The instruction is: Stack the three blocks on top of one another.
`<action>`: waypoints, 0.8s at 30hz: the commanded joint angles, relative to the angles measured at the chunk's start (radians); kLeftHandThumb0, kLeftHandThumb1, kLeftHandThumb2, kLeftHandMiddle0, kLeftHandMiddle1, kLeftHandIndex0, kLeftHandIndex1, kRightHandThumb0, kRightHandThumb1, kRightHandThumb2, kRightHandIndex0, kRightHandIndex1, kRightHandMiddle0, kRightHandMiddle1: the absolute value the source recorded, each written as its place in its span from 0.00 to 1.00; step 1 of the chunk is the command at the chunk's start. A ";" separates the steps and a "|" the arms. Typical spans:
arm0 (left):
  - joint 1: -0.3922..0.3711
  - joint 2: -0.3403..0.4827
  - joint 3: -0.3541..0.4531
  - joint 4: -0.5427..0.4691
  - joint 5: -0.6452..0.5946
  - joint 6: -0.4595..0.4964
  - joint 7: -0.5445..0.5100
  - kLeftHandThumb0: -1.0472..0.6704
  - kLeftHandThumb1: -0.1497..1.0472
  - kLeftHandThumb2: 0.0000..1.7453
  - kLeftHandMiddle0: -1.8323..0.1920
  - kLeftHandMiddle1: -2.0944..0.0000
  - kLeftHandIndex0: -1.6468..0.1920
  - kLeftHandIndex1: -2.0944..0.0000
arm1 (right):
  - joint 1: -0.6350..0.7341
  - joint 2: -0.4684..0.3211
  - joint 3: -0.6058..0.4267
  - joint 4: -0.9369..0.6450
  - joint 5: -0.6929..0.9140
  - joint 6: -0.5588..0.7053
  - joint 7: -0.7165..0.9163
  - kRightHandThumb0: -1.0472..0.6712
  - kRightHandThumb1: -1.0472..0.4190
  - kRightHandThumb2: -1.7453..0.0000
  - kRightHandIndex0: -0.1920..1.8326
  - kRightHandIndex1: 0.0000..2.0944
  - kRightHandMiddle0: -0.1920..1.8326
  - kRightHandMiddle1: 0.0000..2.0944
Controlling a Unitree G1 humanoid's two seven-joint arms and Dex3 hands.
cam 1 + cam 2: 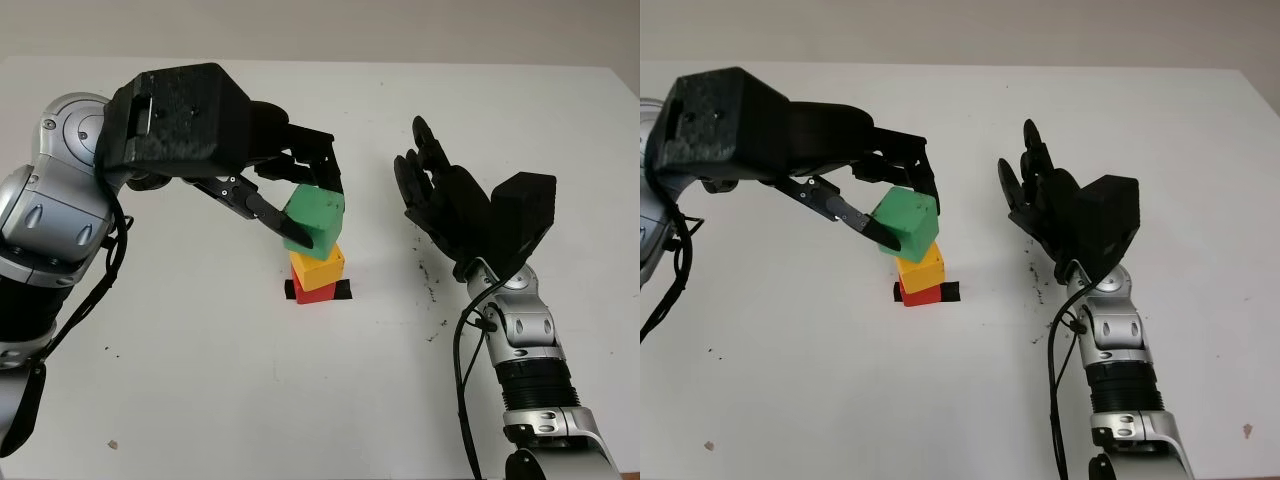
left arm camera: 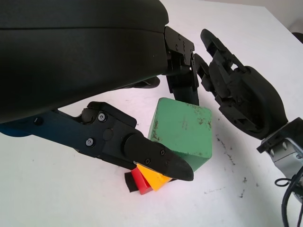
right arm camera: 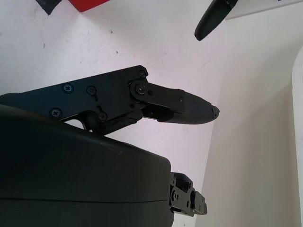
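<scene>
Three blocks are seen near the middle of the white table [image 1: 200, 400]. The red block [image 1: 312, 293] is at the bottom, sitting on a strip of black tape [image 1: 342, 291], and the yellow block [image 1: 320, 265] is stacked directly on it. The green block [image 1: 314, 220] is held tilted at the top of the pile, its lower side at or just above the yellow block; contact between them cannot be confirmed. The green block is clamped by the left hand [image 1: 292, 195], with one finger pressed against its near lower face and other fingers on its far upper side. In the left wrist view the green block [image 2: 182, 130] is seen gripped between the black fingers [image 2: 156, 158], with the yellow and red blocks peeking out beneath. The right hand [image 1: 440, 200] is held raised above the table to the right of the stack, well apart from it, open and holding nothing. No containers are present.
</scene>
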State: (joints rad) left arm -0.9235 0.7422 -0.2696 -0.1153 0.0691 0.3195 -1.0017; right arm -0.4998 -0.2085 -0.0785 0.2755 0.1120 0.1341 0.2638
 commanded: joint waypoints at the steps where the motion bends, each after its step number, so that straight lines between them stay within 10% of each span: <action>1: -0.028 -0.003 0.014 0.031 -0.004 -0.050 -0.012 0.33 1.00 0.06 0.80 0.99 0.77 0.20 | 0.013 -0.012 -0.002 -0.021 0.004 -0.009 0.011 0.26 0.00 0.66 0.00 0.00 0.00 0.01; 24: -0.089 -0.101 0.043 0.299 -0.062 -0.246 -0.067 0.30 1.00 0.05 0.84 0.99 0.76 0.18 | 0.023 -0.018 -0.004 -0.043 -0.014 -0.001 0.011 0.27 0.00 0.65 0.00 0.00 0.00 0.01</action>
State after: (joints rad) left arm -0.9812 0.6496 -0.2368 0.1751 0.0162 0.0833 -1.0616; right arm -0.4861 -0.2143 -0.0800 0.2576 0.0992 0.1339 0.2764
